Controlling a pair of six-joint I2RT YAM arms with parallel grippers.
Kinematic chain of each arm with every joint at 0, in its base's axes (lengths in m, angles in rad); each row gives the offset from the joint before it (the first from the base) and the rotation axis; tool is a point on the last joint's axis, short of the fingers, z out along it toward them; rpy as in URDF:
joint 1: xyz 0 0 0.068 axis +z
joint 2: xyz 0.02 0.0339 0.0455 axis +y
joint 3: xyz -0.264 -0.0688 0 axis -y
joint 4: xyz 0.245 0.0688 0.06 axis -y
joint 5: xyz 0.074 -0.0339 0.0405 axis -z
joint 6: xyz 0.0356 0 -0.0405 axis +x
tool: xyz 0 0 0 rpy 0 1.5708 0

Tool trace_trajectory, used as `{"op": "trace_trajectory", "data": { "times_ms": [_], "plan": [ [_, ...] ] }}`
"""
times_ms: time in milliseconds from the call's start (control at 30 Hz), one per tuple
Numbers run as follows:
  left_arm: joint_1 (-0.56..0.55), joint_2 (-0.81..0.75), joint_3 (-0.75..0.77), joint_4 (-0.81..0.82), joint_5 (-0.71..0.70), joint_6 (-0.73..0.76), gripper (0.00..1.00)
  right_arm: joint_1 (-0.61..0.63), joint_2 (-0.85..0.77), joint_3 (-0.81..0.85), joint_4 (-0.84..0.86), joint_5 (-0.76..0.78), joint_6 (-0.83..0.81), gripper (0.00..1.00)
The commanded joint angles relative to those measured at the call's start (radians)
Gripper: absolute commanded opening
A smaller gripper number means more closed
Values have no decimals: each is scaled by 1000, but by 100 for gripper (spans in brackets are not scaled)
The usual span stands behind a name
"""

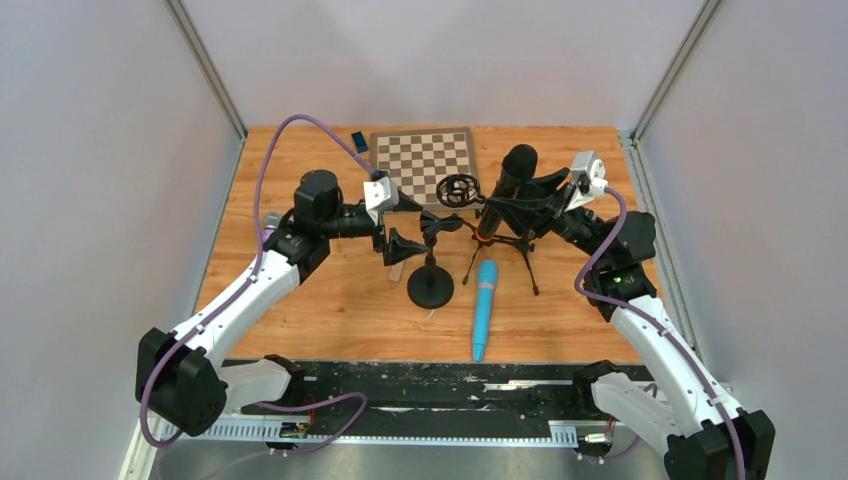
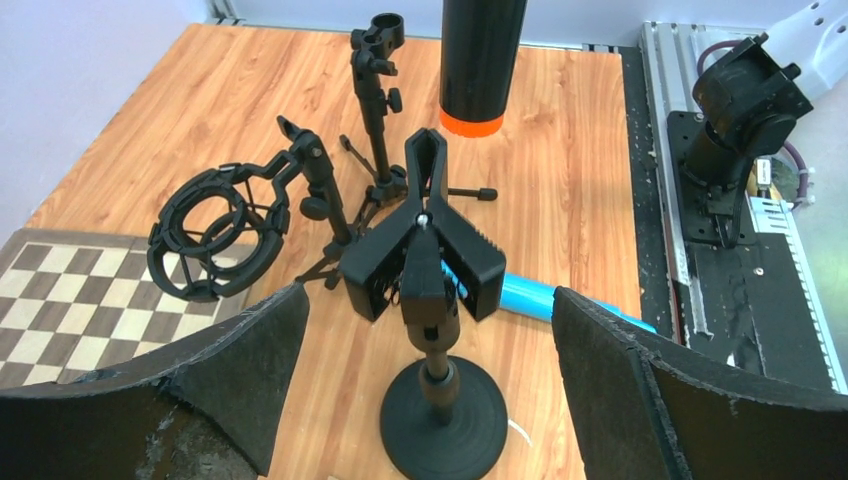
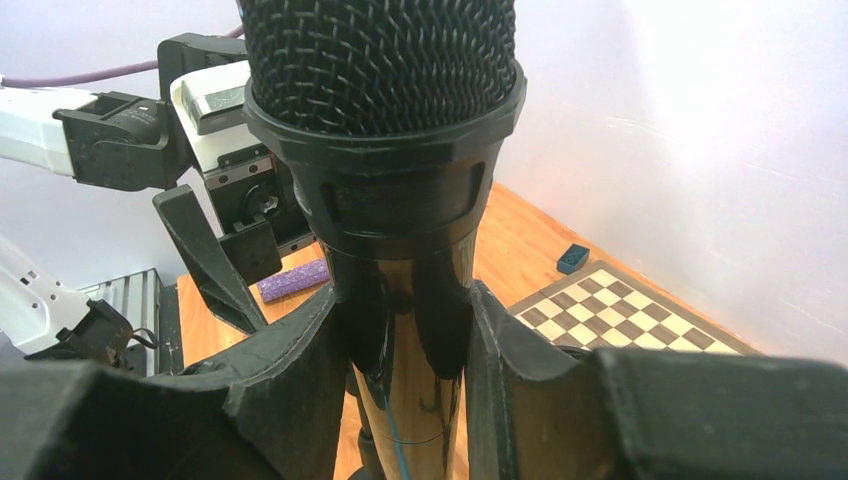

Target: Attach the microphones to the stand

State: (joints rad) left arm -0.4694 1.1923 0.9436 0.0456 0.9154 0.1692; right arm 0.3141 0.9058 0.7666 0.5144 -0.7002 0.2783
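We count three: black microphone (image 3: 400,200) squeezed by our right gripper (image 3: 400,380), blue microphone (image 1: 484,308) and purple microphone (image 3: 295,280) lying down. Left gripper (image 2: 425,305) wide open.

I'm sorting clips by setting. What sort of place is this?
Probably a robotics lab test cell: a wooden tabletop walled in by plain white panels, with staged props such as a chessboard and a desk microphone stand.

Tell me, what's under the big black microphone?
A tripod stand, legs spread on the wooden table. From above, the black microphone and the right gripper cover its top.
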Motion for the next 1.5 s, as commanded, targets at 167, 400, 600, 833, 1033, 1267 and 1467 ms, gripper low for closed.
{"op": "trace_trajectory", "data": {
  "times_ms": [167, 400, 600, 833, 1033, 1267, 1467],
  "plan": [
    [-1, -8, -6, 114, 24, -4, 100, 6, -28, 5, 60, 9, -19, 0],
    [-1, 51, 43, 98, 52, 1, 100, 6, -36, 1, 46, 12, -29, 0],
    [-5, 68, 57, 111, 53, -26, 97, 6, -39, -1, 45, 13, -34, 0],
    [-36, 66, 48, 154, 7, -36, 97, 6, -42, -6, 46, 11, -33, 0],
    [-41, 74, 54, 153, 2, -42, 92, 6, -44, -10, 44, 16, -33, 0],
    [-40, 59, 59, 95, -34, -15, 77, 6, -47, -16, 47, 15, -30, 0],
    [-41, 19, 31, 88, -41, 8, 47, 5, -43, -17, 50, 10, -25, 0]
  ]
}}
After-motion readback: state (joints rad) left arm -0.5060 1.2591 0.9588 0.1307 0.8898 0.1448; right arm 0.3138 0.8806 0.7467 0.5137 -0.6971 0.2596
